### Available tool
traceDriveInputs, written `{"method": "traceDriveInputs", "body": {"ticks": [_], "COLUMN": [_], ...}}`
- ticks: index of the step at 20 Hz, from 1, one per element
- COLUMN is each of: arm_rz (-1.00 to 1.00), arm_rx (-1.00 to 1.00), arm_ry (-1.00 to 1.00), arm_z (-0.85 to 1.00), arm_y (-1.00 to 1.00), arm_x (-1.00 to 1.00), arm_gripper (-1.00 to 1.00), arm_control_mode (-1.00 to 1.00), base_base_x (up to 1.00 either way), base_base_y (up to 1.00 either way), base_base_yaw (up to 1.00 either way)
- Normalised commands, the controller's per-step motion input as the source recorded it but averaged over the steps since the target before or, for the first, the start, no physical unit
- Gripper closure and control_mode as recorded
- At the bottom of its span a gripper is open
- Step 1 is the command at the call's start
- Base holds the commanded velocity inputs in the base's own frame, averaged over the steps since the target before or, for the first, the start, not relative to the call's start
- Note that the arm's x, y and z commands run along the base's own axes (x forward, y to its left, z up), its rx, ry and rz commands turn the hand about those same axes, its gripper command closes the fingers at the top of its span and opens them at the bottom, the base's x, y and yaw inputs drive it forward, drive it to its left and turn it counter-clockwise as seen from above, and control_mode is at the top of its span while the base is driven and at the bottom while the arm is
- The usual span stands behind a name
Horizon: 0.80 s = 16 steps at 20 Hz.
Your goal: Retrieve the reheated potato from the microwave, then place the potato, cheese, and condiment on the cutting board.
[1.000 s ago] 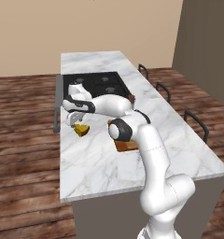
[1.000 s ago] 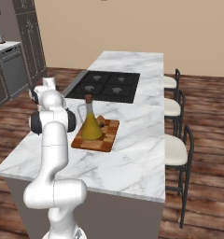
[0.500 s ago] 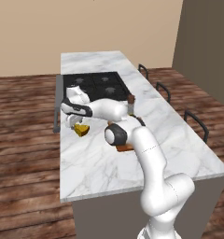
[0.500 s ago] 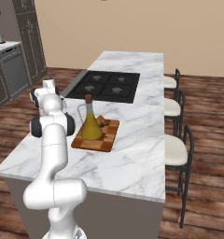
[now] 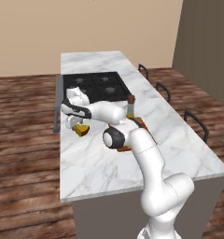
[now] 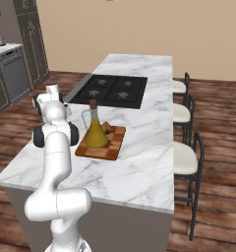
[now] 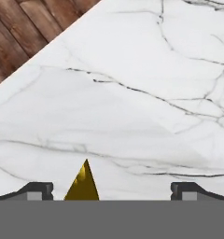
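Since the earlier frames we see the arm swing its hand lower and closer over the cheese [image 5: 82, 130]; the base views themselves have not shifted, and the board and bottle sit as before.

The cheese is a small, hard-edged yellow-orange wedge, matte, lying on the white veined marble counter [image 5: 86, 163] near its edge, on the side of the cutting board [image 6: 101, 142] away from the stools, well apart from the board. In the hand view we get only its pointed tip [image 7: 84, 183], rising between the two dark fingertips but nearer the left one in that view, so the wedge is off-centre in the opening. Its long axis we cannot tell from that sliver.

The gripper [image 5: 72, 122] hovers just above and beside the wedge, jaws spread as wide as they go, nothing held. We judge the coming move needs a small sideways correction and a drop so the wedge sits midway between the fingers; the sloped faces could slip out of a pinch.

Outward from there: the condiment [image 6: 96, 131], a glossy mustard-yellow cone with thin brown neck, stands upright on the checkered wooden board, and the potato [image 6: 106, 129], a small dull tan lump, sits on the board just behind it. Beyond the board is the black cooktop [image 6: 110, 90]. So we judge cheese is the last item left.
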Motion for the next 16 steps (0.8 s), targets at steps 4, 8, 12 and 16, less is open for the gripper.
{"method": "traceDriveInputs", "body": {"ticks": [4, 8, 12, 16], "arm_rz": [0.0, 0.0, 0.0, -0.02], "arm_rx": [0.0, 0.0, 0.0, 0.0], "arm_ry": [0.0, 0.0, 0.0, 0.0], "arm_z": [-0.12, -0.16, -0.21, -0.22], "arm_y": [-0.14, -0.04, 0.0, 0.0], "arm_x": [-0.05, -0.11, -0.14, -0.16], "arm_gripper": [-1.0, -1.0, -1.0, -1.0], "arm_control_mode": [-1.0, -1.0, -1.0, -1.0], "base_base_x": [0.0, 0.0, 0.0, 0.0], "base_base_y": [0.0, 0.0, 0.0, 0.0], "base_base_yaw": [0.0, 0.0, 0.0, 0.0]}}
